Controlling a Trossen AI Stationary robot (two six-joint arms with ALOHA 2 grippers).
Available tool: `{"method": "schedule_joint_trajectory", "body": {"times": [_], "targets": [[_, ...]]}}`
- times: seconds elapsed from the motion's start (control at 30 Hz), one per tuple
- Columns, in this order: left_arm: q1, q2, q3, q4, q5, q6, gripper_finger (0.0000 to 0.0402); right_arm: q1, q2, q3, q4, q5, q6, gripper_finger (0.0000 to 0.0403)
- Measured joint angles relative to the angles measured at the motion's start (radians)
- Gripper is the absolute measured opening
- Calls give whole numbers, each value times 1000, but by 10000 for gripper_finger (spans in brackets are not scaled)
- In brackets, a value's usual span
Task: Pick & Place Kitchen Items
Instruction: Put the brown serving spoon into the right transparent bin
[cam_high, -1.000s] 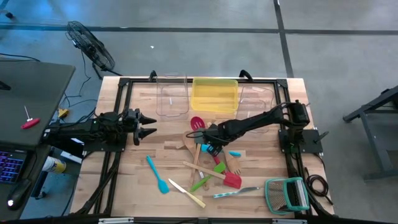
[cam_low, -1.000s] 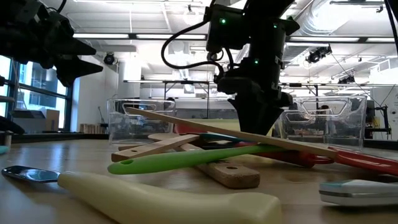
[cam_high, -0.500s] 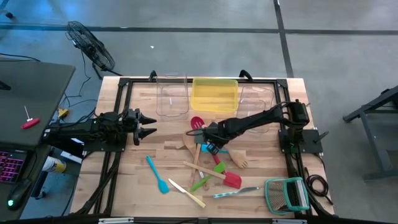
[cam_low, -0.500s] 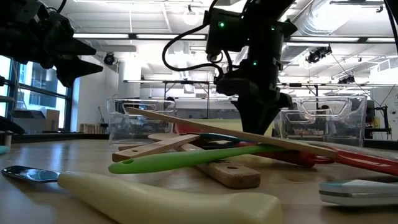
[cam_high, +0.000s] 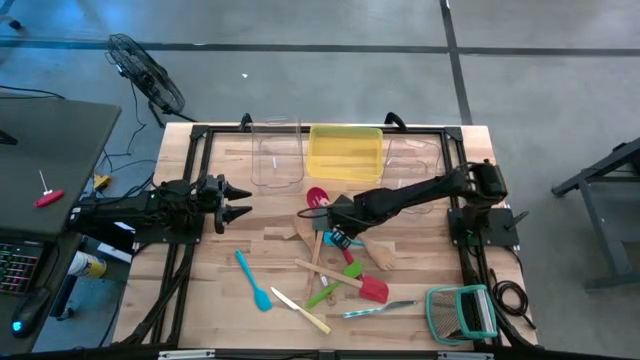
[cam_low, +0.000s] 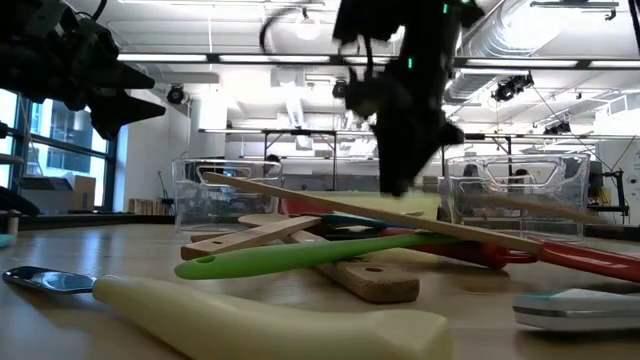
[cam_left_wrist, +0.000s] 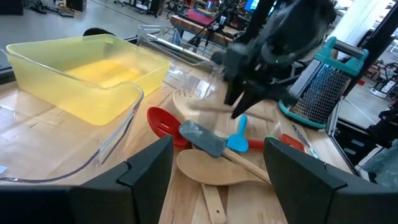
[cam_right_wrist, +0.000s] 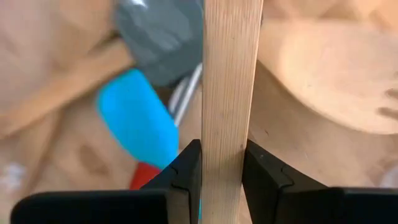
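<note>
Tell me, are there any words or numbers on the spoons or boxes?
None can be read: no words, numbers or labels show on the wooden utensil in the right pincer, the yellow bin or the grater.

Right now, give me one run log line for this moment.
right claw: shut on wooden utensil handle, over pile | left claw: open, waiting at table's left

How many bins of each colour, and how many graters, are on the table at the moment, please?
Clear bins: 2
Yellow bin: 1
Green-framed grater: 1
Total: 4
</note>
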Motion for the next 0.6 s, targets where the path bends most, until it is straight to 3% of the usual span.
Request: {"method": "schedule_joint_trajectory", "body": {"times": [0.13,0.23,0.47,0.6], "targets": [[0,0,0,1,0,0,246,27,-63,61,-16,37,-31,75],[0,0,0,1,0,0,246,50,-131,113,-65,132,-49,75],[0,0,0,1,0,0,246,70,-341,141,-181,621,-28,75],[0,0,0,-1,1,0,246,45,-424,141,-302,804,53,75]]}}
